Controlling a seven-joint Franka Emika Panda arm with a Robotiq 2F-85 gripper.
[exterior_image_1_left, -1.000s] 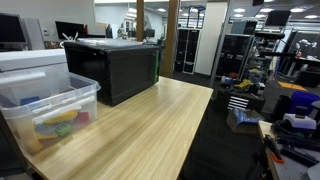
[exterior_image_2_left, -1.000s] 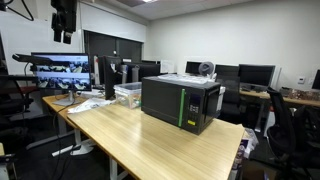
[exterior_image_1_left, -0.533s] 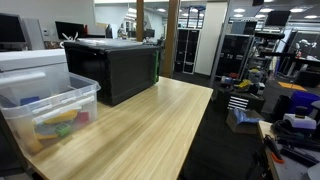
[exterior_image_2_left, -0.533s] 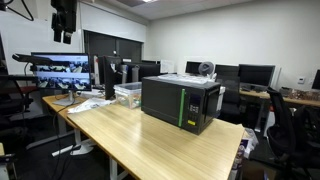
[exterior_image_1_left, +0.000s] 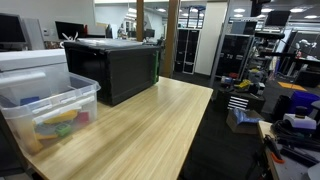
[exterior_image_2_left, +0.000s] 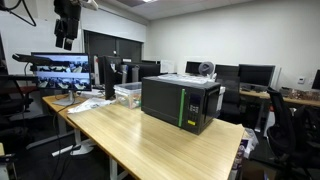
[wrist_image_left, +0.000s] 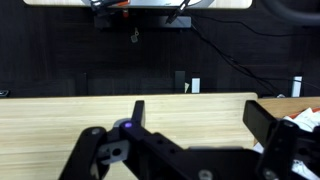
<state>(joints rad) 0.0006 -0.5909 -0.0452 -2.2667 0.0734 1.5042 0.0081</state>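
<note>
My gripper (wrist_image_left: 200, 118) is open, its two black fingers (wrist_image_left: 138, 110) spread wide with nothing between them. Below it in the wrist view lies the light wooden table (wrist_image_left: 80, 115). In an exterior view the gripper (exterior_image_2_left: 66, 38) hangs high above the table's far left end, well apart from everything. A black microwave (exterior_image_2_left: 182, 102) with a shut door stands on the table (exterior_image_2_left: 150, 145); it also shows in the exterior view from the table's end, microwave (exterior_image_1_left: 115, 68). A clear plastic bin (exterior_image_1_left: 50, 110) with coloured items sits beside it.
A monitor (exterior_image_2_left: 62, 70) stands at the table's left end, near the bin (exterior_image_2_left: 128, 94). Office chairs (exterior_image_2_left: 288, 120) and desks line the right side. Shelves and clutter (exterior_image_1_left: 285, 90) stand beyond the table's (exterior_image_1_left: 150, 130) right edge.
The arm high at the left has moved slightly down. The jaws stay open, and nothing on the table has moved.
</note>
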